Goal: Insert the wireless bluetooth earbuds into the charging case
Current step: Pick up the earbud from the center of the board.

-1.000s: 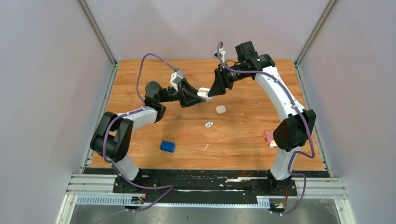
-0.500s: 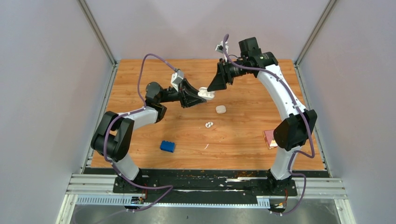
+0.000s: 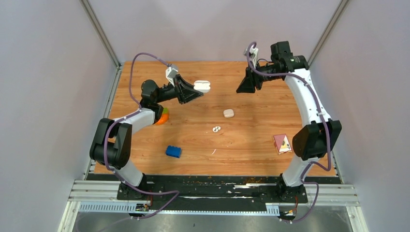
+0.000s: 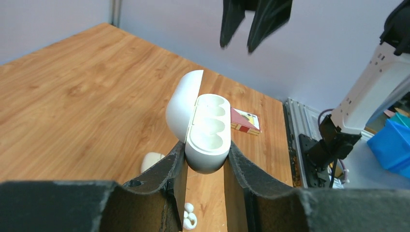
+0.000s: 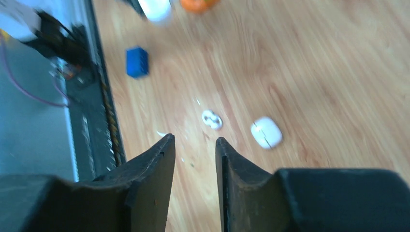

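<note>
1. The left gripper (image 4: 205,155) was clamped on the white glossy plastic charging case (image 4: 208,126). It held the case up off the wood-grain table (image 3: 251,137), lid flipped open, wells empty.
2. The right gripper (image 5: 194,142) had its jaws apart w/ a narrow gap and nothing between them. It hung in the air on the far side, well apart from the case.
3. The pair of tiny white plastic earbuds (image 3: 216,128) lay mid-table, touching each other, near a white rounded pebble-like piece (image 3: 228,113).
4. Step in hand, I'd say: the right arm fetches a bud. It should come straight down over the pair and pinch one only, w/o knocking the other away. The left should hold the case steady, mouth up.
5. The case's long axis ran along the left fingers' reach, twd the right arm's side. Its mouth faced roughly up and the lid was hinged along one long side. The buds were too small to tell which way their stems pointed.
</note>
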